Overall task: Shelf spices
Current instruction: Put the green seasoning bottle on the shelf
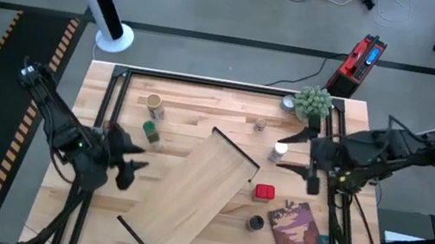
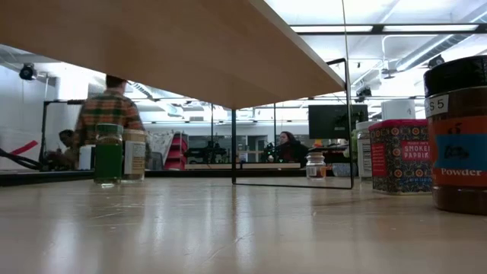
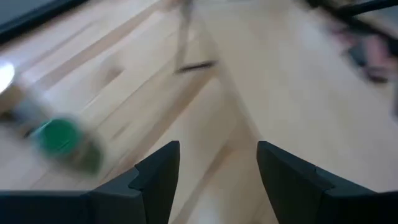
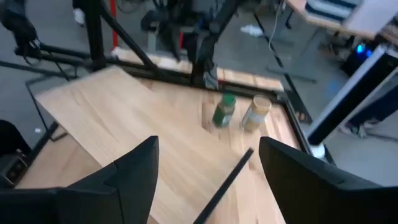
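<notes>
The shelf is a pale board on thin black rails, standing slantwise mid-table. By its left side stand the green-topped jar and the tan-topped jar. To its right are the clear glass jar, the white-topped jar, the red squarish jar and the black-topped jar. My left gripper is open beside the shelf's left edge, with the green-topped jar off to one side. My right gripper is open near the white-topped jar and looks across the shelf.
A fuzzy green potted plant stands at the far right corner. A reddish-brown book lies near the right front. A black frame runs along the table's edges. People show in the room beyond the table.
</notes>
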Tool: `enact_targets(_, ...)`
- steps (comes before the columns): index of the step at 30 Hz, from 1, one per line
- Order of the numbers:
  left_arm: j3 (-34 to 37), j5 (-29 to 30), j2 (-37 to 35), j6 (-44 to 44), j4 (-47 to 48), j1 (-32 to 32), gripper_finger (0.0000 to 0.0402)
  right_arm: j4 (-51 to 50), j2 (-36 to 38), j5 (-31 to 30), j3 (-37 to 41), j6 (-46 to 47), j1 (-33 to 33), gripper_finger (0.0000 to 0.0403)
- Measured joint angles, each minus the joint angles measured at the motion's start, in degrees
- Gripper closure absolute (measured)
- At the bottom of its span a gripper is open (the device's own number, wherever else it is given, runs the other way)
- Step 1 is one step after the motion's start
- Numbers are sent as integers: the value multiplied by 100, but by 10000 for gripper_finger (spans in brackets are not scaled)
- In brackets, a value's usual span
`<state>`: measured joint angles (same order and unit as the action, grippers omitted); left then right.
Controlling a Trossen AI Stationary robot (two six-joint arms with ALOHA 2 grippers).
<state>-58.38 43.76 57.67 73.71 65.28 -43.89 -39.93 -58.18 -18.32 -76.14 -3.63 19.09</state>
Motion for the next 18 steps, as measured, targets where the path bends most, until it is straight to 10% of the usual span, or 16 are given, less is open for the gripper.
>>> enact_targets(9,-87,-792,-598,91,868,1078,198,1635,-696,26,1009,110,15,167)
enact_targets(18,-87,-1730,-835,-2242,957,2784,198,4116,-1695,50,1778,-821,6,171)
